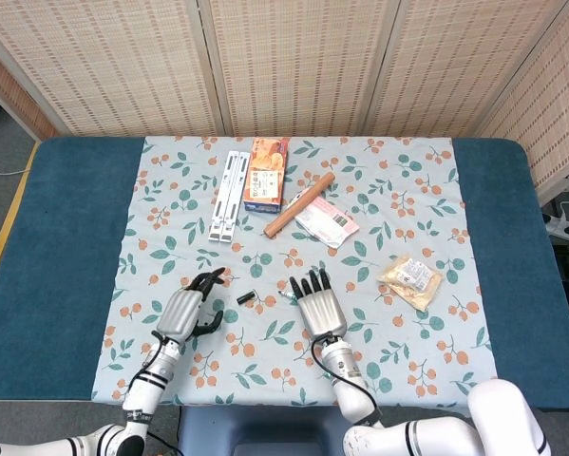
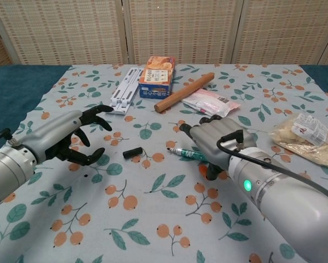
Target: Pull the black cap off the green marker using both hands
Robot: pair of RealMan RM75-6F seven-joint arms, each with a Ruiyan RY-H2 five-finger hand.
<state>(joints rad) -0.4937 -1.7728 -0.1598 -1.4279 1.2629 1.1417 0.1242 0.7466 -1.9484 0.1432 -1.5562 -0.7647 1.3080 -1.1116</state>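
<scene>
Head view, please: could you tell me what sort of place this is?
Probably a staged indoor test area: a blue table under a fruit-print cloth, woven reed screens behind, and an orange snack box among scattered props.

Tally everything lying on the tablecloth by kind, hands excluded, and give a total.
Marker parts: 2 (green marker, black cap)
Boxes: 1 (orange box)
Wooden sticks: 1
White folded stands: 1
Snack packets: 2
Total: 7
</scene>
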